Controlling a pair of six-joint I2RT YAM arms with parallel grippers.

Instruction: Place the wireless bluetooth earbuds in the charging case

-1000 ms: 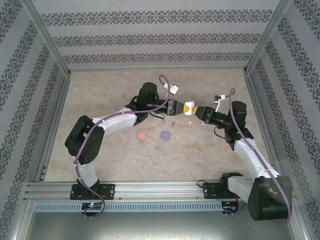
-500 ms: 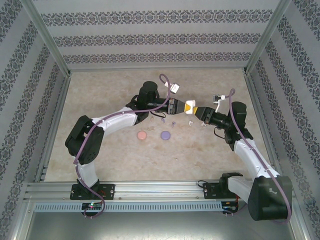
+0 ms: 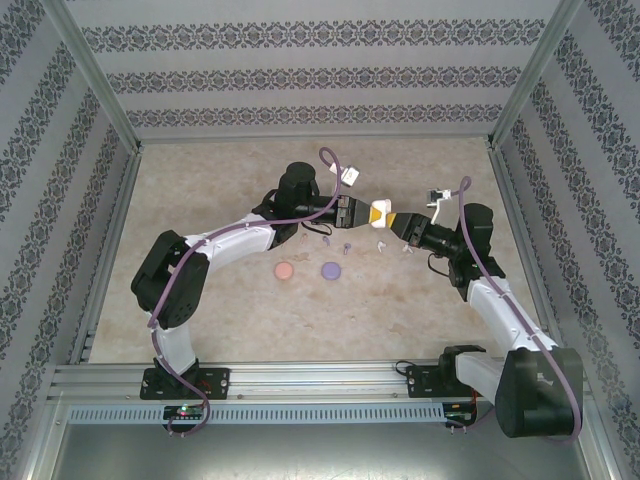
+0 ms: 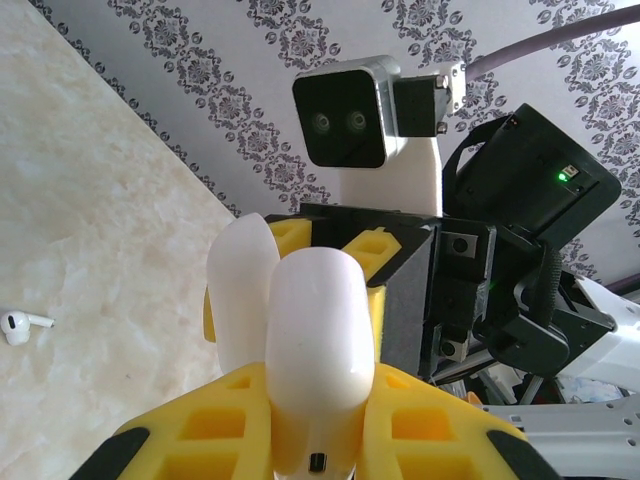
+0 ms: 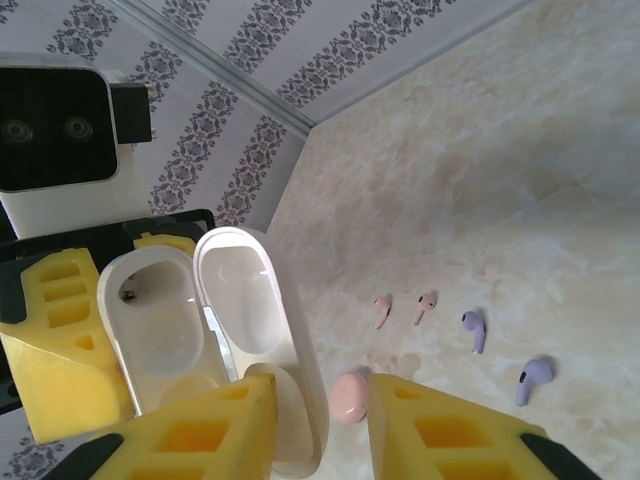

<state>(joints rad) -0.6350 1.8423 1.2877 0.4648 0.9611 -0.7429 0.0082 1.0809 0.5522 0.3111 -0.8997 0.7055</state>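
Right tool (image 5: pixel 320 425), part-open and gripping nothing, has narrowed slightly at the lid of the white plastic charging case (image 5: pixel 160 320). Left tool (image 4: pixel 318 410) stays clamped on that case, which is empty, so loading hasn't begun.

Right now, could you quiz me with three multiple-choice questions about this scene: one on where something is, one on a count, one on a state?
1. Where is the white case? A on a shelf; B in the left gripper; C on the wall.
2. How many purple earbuds lie on the table? A one; B two; C four.
3. The case's lid is: A open; B shut; C missing.
Answers: B, its yellow fingers clamp it; B, a pair lies there; A, the lid stands swung back.
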